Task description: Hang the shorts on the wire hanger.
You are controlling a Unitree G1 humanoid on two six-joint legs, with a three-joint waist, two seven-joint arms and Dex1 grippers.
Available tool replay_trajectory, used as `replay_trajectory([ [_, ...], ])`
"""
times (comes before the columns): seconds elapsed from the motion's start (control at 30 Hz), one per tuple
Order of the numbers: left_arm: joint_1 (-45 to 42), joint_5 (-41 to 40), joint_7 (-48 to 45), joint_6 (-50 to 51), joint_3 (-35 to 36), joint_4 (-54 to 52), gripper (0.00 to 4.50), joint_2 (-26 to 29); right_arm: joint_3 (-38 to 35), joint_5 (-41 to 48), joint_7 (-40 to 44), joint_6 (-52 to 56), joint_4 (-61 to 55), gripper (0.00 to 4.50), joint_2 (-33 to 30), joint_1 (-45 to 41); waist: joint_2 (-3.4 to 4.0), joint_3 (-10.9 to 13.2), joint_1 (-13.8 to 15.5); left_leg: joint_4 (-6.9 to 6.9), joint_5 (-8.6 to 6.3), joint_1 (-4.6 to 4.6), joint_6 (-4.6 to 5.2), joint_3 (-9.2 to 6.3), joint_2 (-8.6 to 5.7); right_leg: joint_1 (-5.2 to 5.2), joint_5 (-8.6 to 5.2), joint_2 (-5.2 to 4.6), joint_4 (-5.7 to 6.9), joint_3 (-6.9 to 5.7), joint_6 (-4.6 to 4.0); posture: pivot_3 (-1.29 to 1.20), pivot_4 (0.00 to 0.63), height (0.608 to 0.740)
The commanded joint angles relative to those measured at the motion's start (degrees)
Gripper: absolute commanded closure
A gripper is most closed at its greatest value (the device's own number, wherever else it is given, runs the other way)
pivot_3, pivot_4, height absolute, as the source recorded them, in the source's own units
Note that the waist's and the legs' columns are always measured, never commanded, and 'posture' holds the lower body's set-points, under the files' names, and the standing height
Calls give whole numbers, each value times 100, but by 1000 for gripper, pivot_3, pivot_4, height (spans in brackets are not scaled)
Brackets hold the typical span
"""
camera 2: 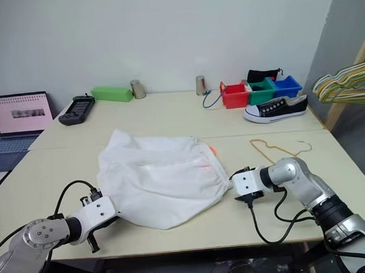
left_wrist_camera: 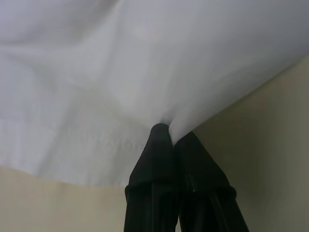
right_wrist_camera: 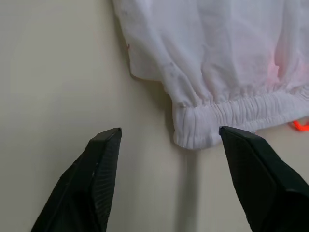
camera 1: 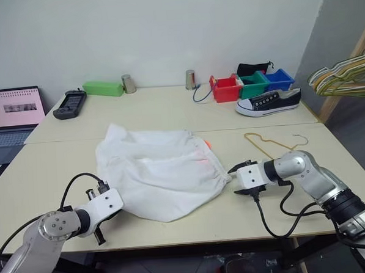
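The white shorts (camera 1: 160,171) lie rumpled in the middle of the table, with the gathered waistband toward my right and an orange-red drawstring (camera 1: 206,145) showing at its far end. My left gripper (left_wrist_camera: 166,130) is shut on a pinch of cloth at the near left edge of the shorts (left_wrist_camera: 120,82). My right gripper (right_wrist_camera: 169,137) stands open just short of the waistband's near corner (right_wrist_camera: 193,137), the corner lying between its fingers without touching them. The wire hanger (camera 1: 271,143) lies flat on the table behind the right gripper (camera 1: 234,181).
Along the far edge of the table stand a green box (camera 1: 103,88), two metal cups (camera 1: 128,83), a black controller (camera 1: 69,104), red, green and blue bins (camera 1: 251,85) and a black sneaker (camera 1: 268,101). A laptop (camera 1: 10,115) sits far left. More hangers (camera 1: 344,76) hang at the right.
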Motion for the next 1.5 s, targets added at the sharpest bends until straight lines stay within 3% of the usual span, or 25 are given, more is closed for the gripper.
replay_trajectory([
  [0.03, -173, 16, 66, -3, 51, -148, 4500, -55, 37, -297, -320, -364, 217, 583, 110, -101, -2, -1, 14, 0, 0, 2, 0, -2, 0, 2, 0, 0, 0, -1, 0, -153, 25, 740],
  [0.47, -307, 131, 99, -27, -10, -106, 4500, -177, 189, -742, -1077, -737, 1663, 583, 1140, -702, -25, -16, -10, 0, -1, 74, -2, -9, 1, 36, 1, 0, 0, 2, 0, -140, 6, 740],
  [0.57, -309, 145, 96, -46, -8, -89, 4500, -182, 142, -613, -975, -731, 1743, 1099, 1228, -750, -26, -17, -7, 0, -1, 80, -2, -12, 1, 43, 1, -1, 0, 1, 0, -140, 5, 740],
  [1.0, -405, 159, -2, -210, -74, 46, 4500, -166, -92, -506, -959, -762, 1854, 4406, 1023, -840, -24, -15, 19, -4, -3, 73, -5, -9, -2, 42, -4, 0, -1, 3, -9, -158, 5, 740],
  [1.3, -683, 194, -121, -585, -314, 163, 4500, -161, -291, -188, -433, -494, 1341, 4478, 539, -658, -22, -14, 20, -3, -3, 72, -5, -10, -4, 42, -4, -1, -1, 2, -8, -160, 5, 740],
  [1.5, -894, -190, -781, -875, -624, -119, 4500, -120, -185, 261, 1104, -244, 478, 4478, -539, -379, -17, -10, 121, -3, -7, 65, -10, -1, -6, 38, -10, -6, -8, 4, -5, -167, 8, 740],
])
